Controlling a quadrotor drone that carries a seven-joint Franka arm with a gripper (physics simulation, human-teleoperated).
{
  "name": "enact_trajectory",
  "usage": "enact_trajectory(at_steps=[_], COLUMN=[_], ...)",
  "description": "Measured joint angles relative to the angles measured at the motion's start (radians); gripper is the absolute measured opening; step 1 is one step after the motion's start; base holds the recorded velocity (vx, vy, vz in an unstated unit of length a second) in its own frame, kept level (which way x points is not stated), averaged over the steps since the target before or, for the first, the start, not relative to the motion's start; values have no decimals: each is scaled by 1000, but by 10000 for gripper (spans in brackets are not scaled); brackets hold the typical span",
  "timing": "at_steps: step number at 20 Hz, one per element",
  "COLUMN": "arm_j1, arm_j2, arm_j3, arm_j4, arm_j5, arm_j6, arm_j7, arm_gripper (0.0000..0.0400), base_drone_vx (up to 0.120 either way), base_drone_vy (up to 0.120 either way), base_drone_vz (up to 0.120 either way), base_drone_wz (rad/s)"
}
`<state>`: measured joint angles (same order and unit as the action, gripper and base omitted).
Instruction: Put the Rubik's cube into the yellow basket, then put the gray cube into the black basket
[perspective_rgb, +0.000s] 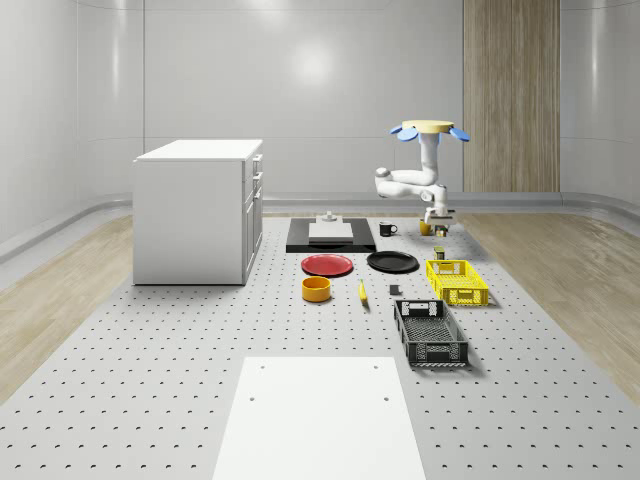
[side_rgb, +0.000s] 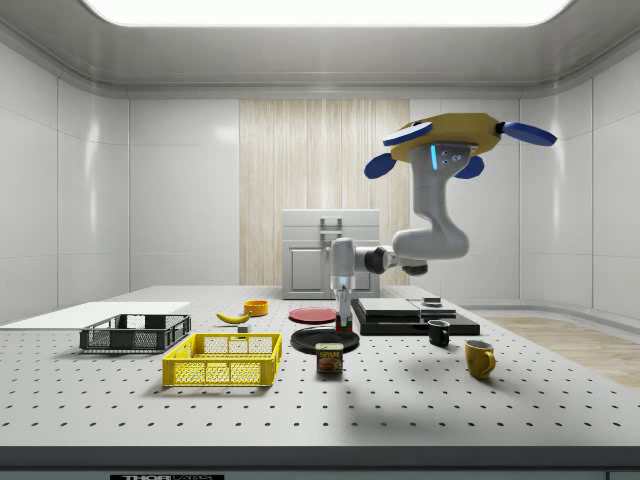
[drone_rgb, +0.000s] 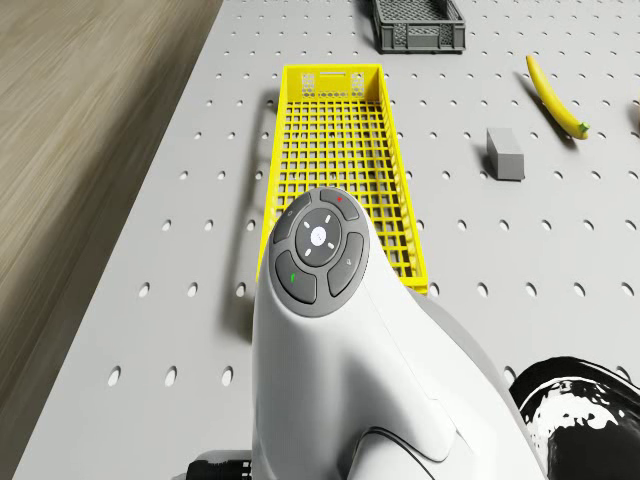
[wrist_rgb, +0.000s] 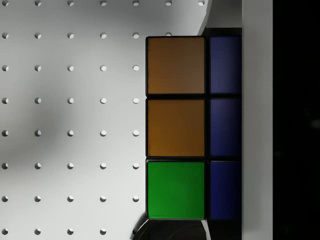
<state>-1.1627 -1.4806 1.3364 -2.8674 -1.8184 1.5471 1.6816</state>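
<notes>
The Rubik's cube (wrist_rgb: 176, 127) shows orange, green and blue tiles close to the wrist camera, held above the perforated table. My gripper (side_rgb: 345, 310) hangs low over the table by the black plate, shut on the cube. The drone (perspective_rgb: 432, 130) hovers over the table's far right part, beyond the yellow basket (perspective_rgb: 457, 281). That yellow basket (drone_rgb: 275, 170) lies just ahead of the arm. The gray cube (drone_rgb: 505, 153) rests on the table beside it. Further on stands the black basket (perspective_rgb: 430, 333), also seen as the black basket (drone_rgb: 418, 35).
A banana (drone_rgb: 555, 97) lies near the gray cube. A red plate (perspective_rgb: 328, 264), black plate (perspective_rgb: 392, 261) and orange bowl (perspective_rgb: 316, 288) sit mid-table. A can (side_rgb: 329, 358), black mug (side_rgb: 438, 333) and yellow mug (side_rgb: 479, 357) stand near the gripper. A white cabinet (perspective_rgb: 198, 210) stands at the whole-scene view's left.
</notes>
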Motion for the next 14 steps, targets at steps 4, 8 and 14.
enact_trajectory(at_steps=[4, 8, 14], arm_j1=[-1, -3, -5], arm_j2=[-6, -11, -18], arm_j3=[1, 2, 3], arm_j4=[0, 0, 1], arm_j5=[2, 4, 8], arm_j6=[5, 10, 17], arm_j7=[1, 2, 4], arm_gripper=[325, 325, 325], base_drone_vx=[120, 120, 120], base_drone_vy=[0, 0, 0], base_drone_vz=[0, 0, 0], base_drone_wz=[0, 0, 0])
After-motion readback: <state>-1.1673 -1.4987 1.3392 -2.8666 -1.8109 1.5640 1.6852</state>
